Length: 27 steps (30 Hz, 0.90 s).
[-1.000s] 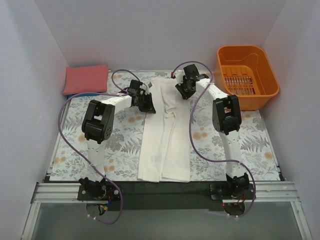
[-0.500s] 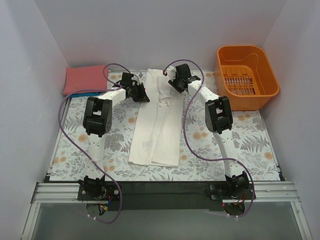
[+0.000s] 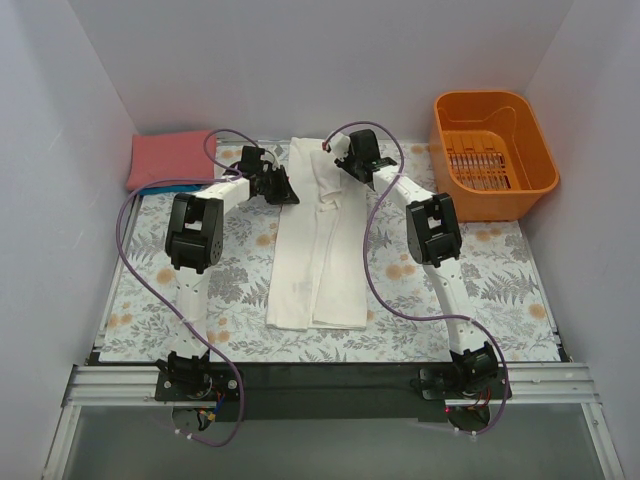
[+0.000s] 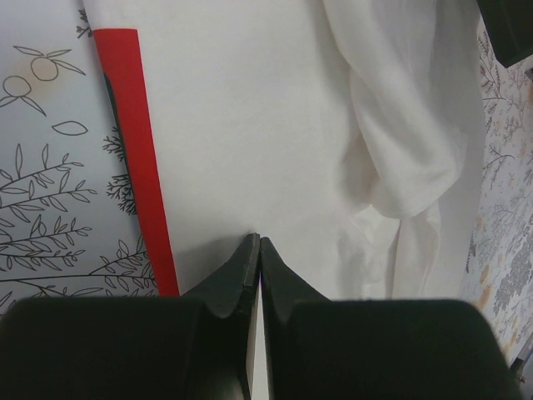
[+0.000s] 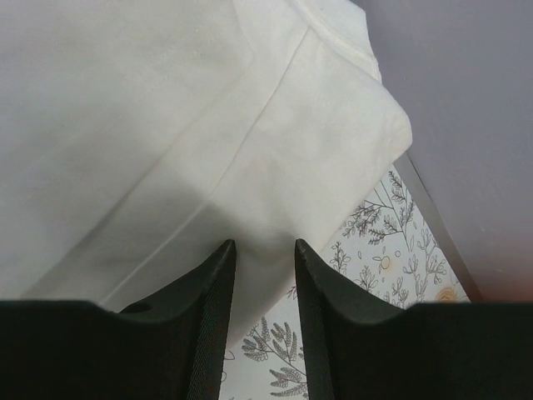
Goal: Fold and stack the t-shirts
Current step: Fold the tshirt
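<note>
The white t-shirt (image 3: 320, 250) lies folded into a long strip down the middle of the floral cover. Its red print shows only as a red edge (image 4: 133, 150) in the left wrist view. My left gripper (image 3: 283, 188) is at the strip's far left edge, its jaws (image 4: 260, 242) shut on the white cloth (image 4: 250, 125). My right gripper (image 3: 345, 165) is at the strip's far right corner, its jaws (image 5: 264, 248) slightly apart over the white cloth (image 5: 166, 108). The folded salmon-red t-shirt (image 3: 170, 157) lies at the back left on the blue one (image 3: 165, 186).
An orange plastic basket (image 3: 545, 165) stands at the back right. The floral table cover (image 3: 240, 270) spreads under everything. White walls close in the left, back and right sides. Purple cables loop off both arms.
Both grippers have moved toward the back wall, dragging the white shirt away from the near edge. The right jaws now stand apart at the cloth's far corner.
</note>
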Tool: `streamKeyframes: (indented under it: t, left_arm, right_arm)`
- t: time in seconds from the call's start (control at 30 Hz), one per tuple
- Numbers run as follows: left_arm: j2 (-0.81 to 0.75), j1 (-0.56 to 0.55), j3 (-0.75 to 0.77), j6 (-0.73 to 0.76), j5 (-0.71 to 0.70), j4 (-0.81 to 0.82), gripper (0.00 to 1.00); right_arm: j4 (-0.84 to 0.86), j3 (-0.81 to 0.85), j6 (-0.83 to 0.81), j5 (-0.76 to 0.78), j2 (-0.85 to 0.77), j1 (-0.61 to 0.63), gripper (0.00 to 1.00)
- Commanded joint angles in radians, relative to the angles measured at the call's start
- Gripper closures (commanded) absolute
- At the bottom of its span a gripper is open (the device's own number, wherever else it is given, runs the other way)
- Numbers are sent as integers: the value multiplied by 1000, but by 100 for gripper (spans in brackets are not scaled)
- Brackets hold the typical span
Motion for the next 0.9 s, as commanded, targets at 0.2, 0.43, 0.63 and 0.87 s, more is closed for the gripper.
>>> streamKeyframes:
  t: [0.2, 0.43, 0.63, 0.87]
  left_arm:
    - [-16, -5, -31, 11, -3, -81, 95]
    - [-144, -5, 22, 17, 105, -28, 85]
    - [-471, -1, -107, 280, 135, 81, 49]
    - [-883, 2, -444, 627, 143, 140, 20]
  right_arm:
    - [50, 22, -2, 22, 15, -8, 45]
    - [73, -68, 68, -70, -234, 0, 29]
    - [73, -284, 81, -225, -588, 14, 19]
    - [-41, -606, -23, -382, -948, 74, 13]
